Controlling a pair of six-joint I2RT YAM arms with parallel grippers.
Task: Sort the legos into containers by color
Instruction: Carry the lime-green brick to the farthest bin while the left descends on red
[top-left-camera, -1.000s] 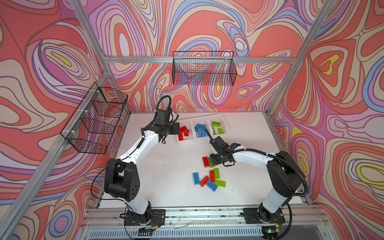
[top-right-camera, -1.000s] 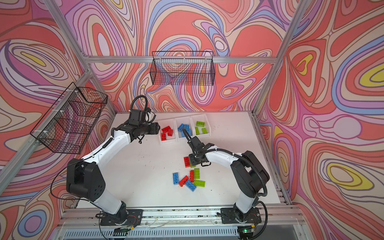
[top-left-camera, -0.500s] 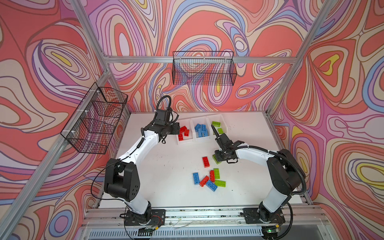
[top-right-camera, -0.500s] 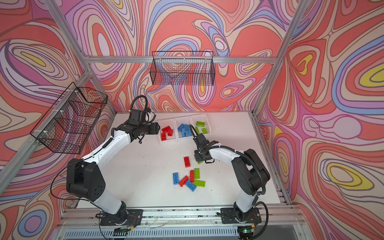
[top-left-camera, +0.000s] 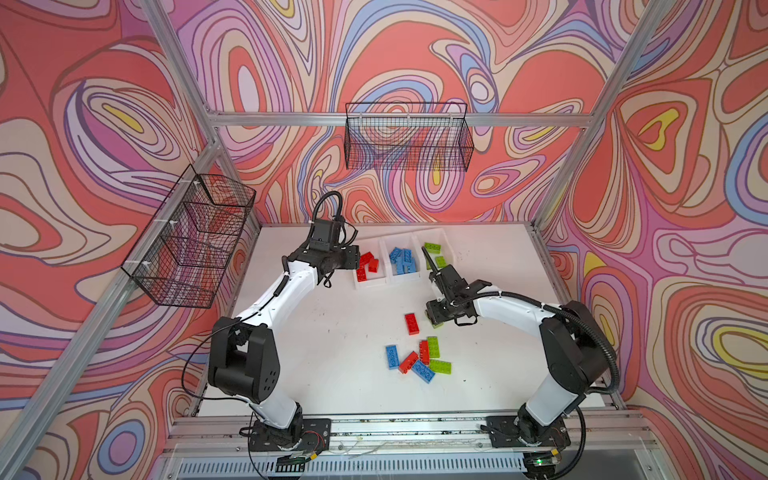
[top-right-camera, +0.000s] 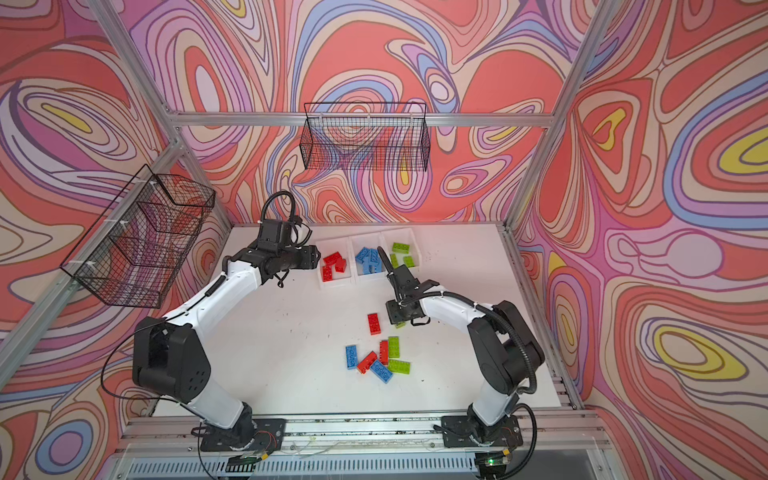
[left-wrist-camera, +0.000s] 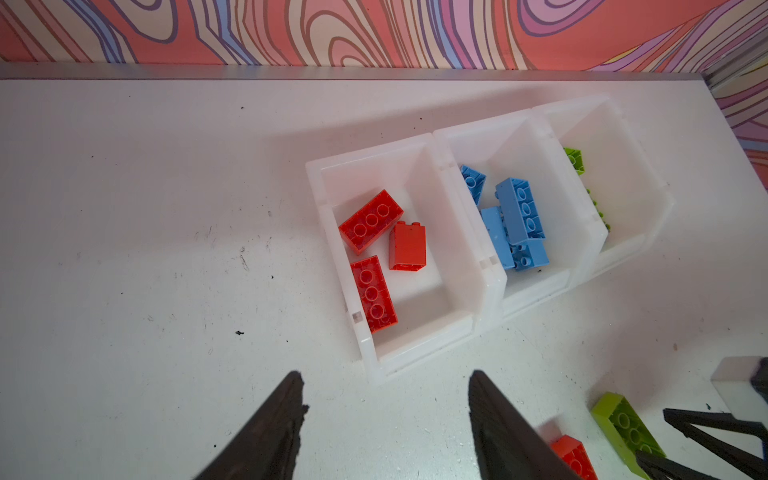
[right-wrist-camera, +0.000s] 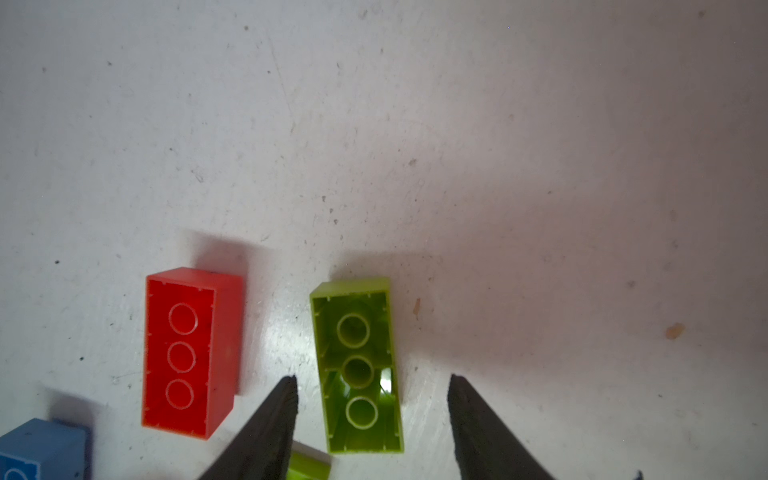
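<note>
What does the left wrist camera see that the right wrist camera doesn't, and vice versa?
Only the left wrist view shows the three white containers, holding sorted red, blue and green legos, beyond the open left gripper. Only the right wrist view shows a blue lego at its edge. Both show the upturned green lego, the open right gripper straddling it, the red lego beside it, and the white table.

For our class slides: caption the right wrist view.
Open right gripper straddling an upside-down green lego, red lego beside it.
</note>
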